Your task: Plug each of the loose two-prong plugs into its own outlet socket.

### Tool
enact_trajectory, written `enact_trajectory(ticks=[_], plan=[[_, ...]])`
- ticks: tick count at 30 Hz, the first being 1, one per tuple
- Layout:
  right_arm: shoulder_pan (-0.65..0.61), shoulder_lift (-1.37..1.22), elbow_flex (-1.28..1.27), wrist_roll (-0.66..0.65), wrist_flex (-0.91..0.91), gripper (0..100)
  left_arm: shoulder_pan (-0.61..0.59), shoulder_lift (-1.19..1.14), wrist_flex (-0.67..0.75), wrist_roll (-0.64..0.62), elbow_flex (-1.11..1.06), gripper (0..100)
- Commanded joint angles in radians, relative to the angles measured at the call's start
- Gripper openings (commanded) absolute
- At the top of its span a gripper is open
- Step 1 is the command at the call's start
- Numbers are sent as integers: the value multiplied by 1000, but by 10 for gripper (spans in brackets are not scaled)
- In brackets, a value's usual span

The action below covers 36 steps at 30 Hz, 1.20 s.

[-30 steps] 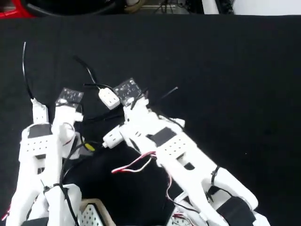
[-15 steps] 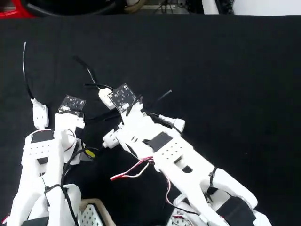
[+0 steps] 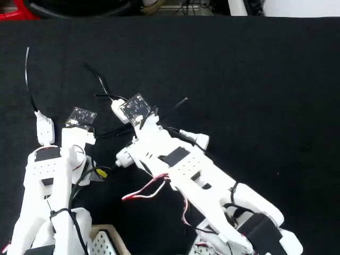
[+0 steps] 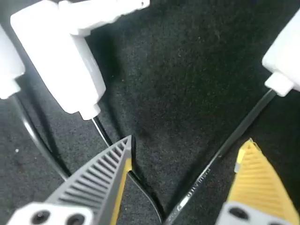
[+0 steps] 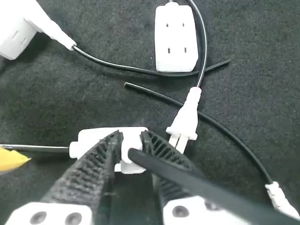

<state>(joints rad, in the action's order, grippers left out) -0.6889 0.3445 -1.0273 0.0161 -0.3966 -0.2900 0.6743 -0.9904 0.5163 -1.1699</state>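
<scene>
Table [image 3: 265, 106]: covered in black cloth; both arms are over its near left part.
Right gripper [image 5: 130, 137]: its black ribbed fingers are drawn in almost together, clamped on a small white plug. A black cord crosses in front of one finger.
Left gripper [image 4: 188, 140]: spread wide, with one grey finger and one yellow, and nothing between them. Two black cords run across the cloth under it.
Free socket [image 5: 174, 40]: lies flat on the cloth beyond the right gripper with two pairs of bare slots facing up. A cord curves round one side. From above, the right arm's camera board half covers it.
Socket under the right gripper: not held, lying on the cloth. The fingers hide its face, and a cord leaves its far end.
Plug [image 5: 185, 123]: white, on the cloth just beside the socket under the right gripper, prongs pointing past it.
White piece [image 4: 65, 61]: corded, near the left gripper. It is hard to tell whether it is a plug or a socket.
</scene>
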Motion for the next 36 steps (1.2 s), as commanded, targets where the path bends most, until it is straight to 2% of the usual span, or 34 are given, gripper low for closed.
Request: enact_trajectory(ticks=[1,11,16,19,21,23,25,27,31,36], plan=[[-11,-33,27,-2,12,12,-5,0,8,5,5,339],[54,-113,68,-15,5,12,-4,9,12,44,-12,339],[-12,-159,68,-25,14,13,4,9,11,44,-12,339],[-35,-223,113,-97,12,17,48,11,0,43,-12,342],[-38,-246,147,-92,9,57,76,11,-38,43,15,343],[-37,-234,156,-97,-8,152,107,11,-100,44,50,343],[-40,-196,157,-101,-74,249,137,11,-149,44,90,343],[-41,-124,163,-132,-183,296,173,11,-173,44,125,344],[-34,110,159,-146,-370,292,242,11,-178,41,140,344],[-32,421,165,-172,-690,292,297,11,-164,8,147,344]])
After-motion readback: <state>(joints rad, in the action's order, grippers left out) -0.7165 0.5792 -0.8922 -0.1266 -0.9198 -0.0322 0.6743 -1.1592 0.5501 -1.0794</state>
